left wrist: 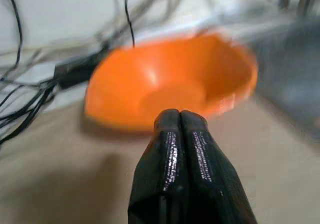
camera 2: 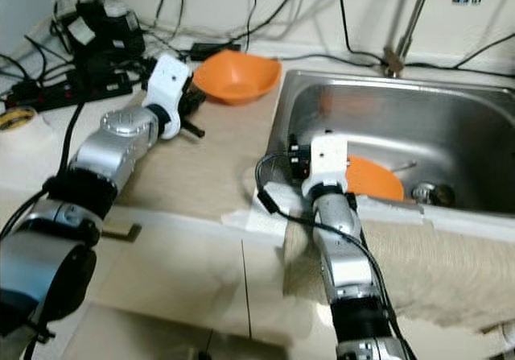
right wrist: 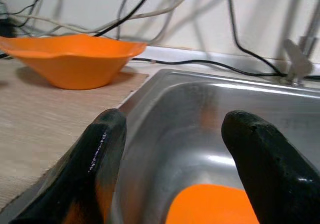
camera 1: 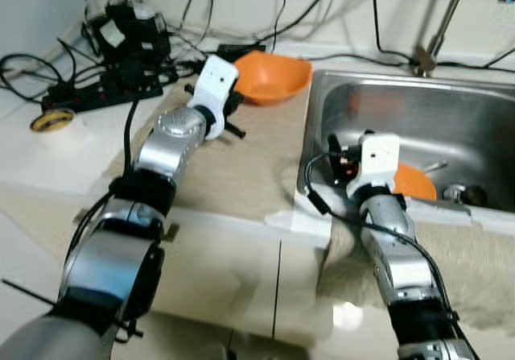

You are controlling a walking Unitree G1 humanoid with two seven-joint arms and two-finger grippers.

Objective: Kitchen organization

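The left gripper (left wrist: 180, 121) hangs over the beige counter mat (camera 1: 241, 175) with its two black fingers pressed flat together, empty, pointed at the wavy-rimmed orange plastic bowl (camera 1: 271, 76) that sits on the counter just beside the left edge of the stainless steel sink (camera 1: 483, 102). The right gripper (right wrist: 175, 134) is poised over the near left corner of that sink, fingers spread wide with nothing between them, and below it in the basin lies a flat orange plastic dish (camera 1: 414, 181).

My guess is that the dish is the piece being fetched. To do it well, the right gripper should drop straight down and straddle the dish's rim, one finger above and one below, since a flat dish on slick steel will likely slide if pushed from the side. The left gripper would need to open before it could take the bowl by its rim.

Counting: two orange pieces (one bowl on the counter, one dish in the sink), one sink, two grippers, one roll of yellow tape (camera 1: 52, 120) at the far left by a tangle of black cables.
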